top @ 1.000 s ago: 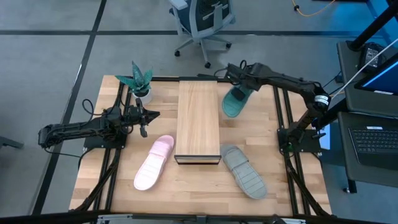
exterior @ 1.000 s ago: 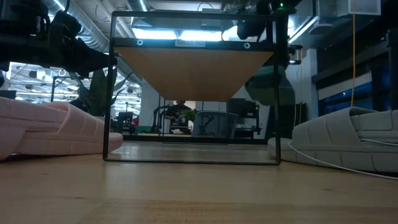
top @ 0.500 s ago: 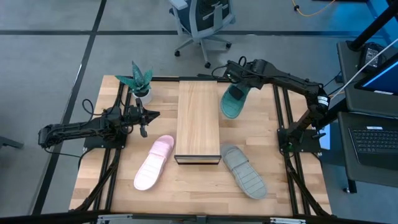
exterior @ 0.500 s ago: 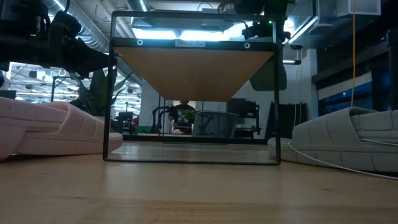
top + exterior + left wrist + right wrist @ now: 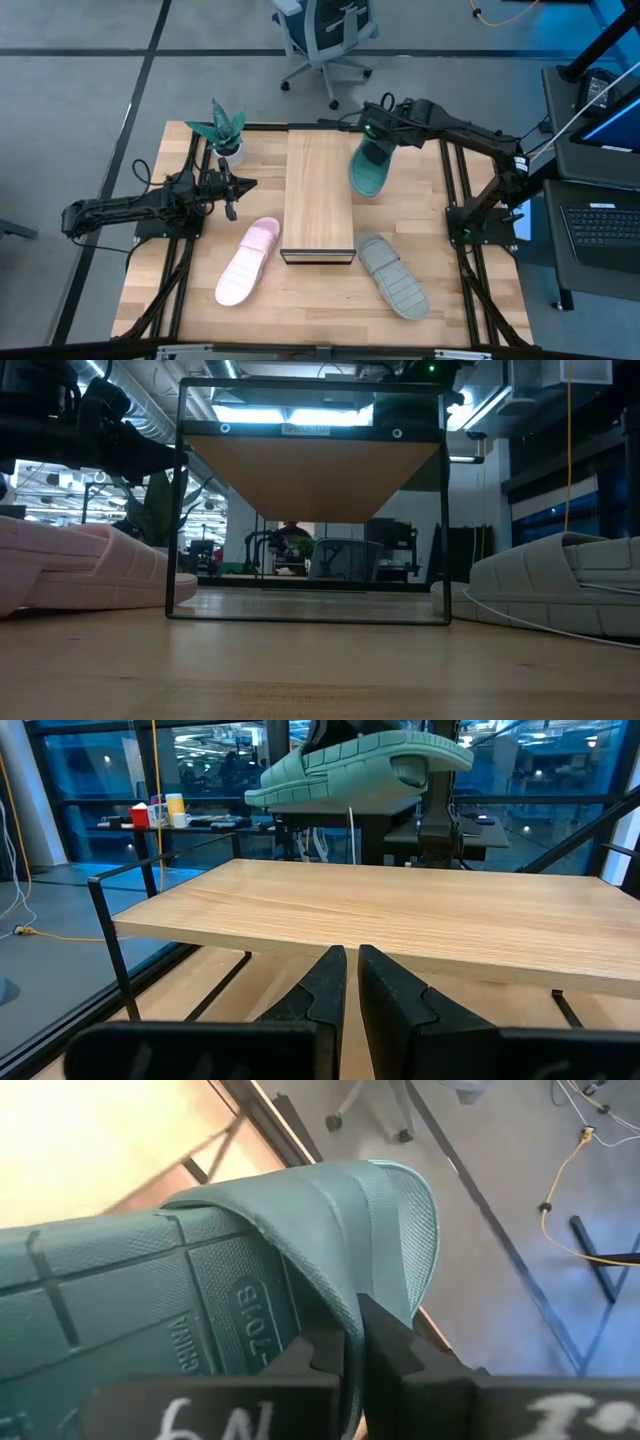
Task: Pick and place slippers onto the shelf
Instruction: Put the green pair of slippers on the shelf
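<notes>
Above the table (image 5: 320,290), right gripper (image 5: 378,132) pinches teal slipper (image 5: 368,170); left gripper (image 5: 232,186) closed.

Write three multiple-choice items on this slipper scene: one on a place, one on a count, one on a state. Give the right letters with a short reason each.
1. Where does the pink slipper lie?
A. on the shelf
B. on the table, on the left arm's side of the shelf
C. under the plant

2. How many slippers rest on the table?
A. one
B. two
C. three

3. What is the right gripper doing?
A. it is shut on the teal slipper, held above the table
B. it hangs open over the grey slipper
C. it presses on the shelf top

Key: 1 B, the pink one lies beside the shelf near the left gripper. 2 B, only the pink and the grey slipper rest on the table. 3 A, the right wrist view shows the fingers clamped on the teal slipper, and the left wrist view shows it above the shelf top's level.
</notes>
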`<state>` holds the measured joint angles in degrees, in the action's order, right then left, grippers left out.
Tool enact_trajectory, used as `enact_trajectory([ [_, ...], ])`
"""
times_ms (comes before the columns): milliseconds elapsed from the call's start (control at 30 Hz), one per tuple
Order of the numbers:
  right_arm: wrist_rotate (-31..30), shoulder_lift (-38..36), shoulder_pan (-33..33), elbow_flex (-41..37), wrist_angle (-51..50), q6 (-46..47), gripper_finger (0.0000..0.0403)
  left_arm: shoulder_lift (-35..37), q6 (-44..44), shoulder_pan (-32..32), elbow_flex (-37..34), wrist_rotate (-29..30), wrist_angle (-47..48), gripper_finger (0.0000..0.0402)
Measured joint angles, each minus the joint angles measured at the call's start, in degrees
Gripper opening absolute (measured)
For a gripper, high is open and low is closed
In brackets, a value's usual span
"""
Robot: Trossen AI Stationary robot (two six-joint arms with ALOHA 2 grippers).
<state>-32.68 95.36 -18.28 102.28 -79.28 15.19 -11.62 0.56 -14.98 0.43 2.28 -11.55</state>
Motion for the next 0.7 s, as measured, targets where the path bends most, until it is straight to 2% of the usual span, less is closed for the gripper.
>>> enact_trajectory([
  [400,4.32,0.01,1.04,3.89,0.18,8.2,0.0012,0.0,-0.17,0.0,0.02,-0.02,0.0,0.0025],
  [700,7.56,-0.01,4.09,3.98,3.45,14.37,0.0012,0.0,-0.48,0.0,0.02,-0.02,0.0,0.0025],
])
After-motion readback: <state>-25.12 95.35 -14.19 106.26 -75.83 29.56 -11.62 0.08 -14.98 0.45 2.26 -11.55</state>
